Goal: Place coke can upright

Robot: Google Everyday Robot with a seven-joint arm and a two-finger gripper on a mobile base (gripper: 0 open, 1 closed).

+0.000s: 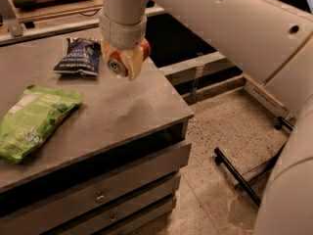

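The coke can [119, 65] is a small red can held on its side, its silver end facing the camera. My gripper [122, 62] is shut on the can, with tan fingers [133, 64] on either side of it. It holds the can lifted above the grey counter top [117, 106], near the back right part, next to the dark blue snack bag [78, 56]. The white arm comes down from the upper right and hides the rest of the can.
A green snack bag [32, 120] lies at the counter's left front. Drawers [112, 190] sit under the top. The counter's right edge drops to a speckled floor with a black metal bar [237, 175]. A shelf with wooden items runs behind.
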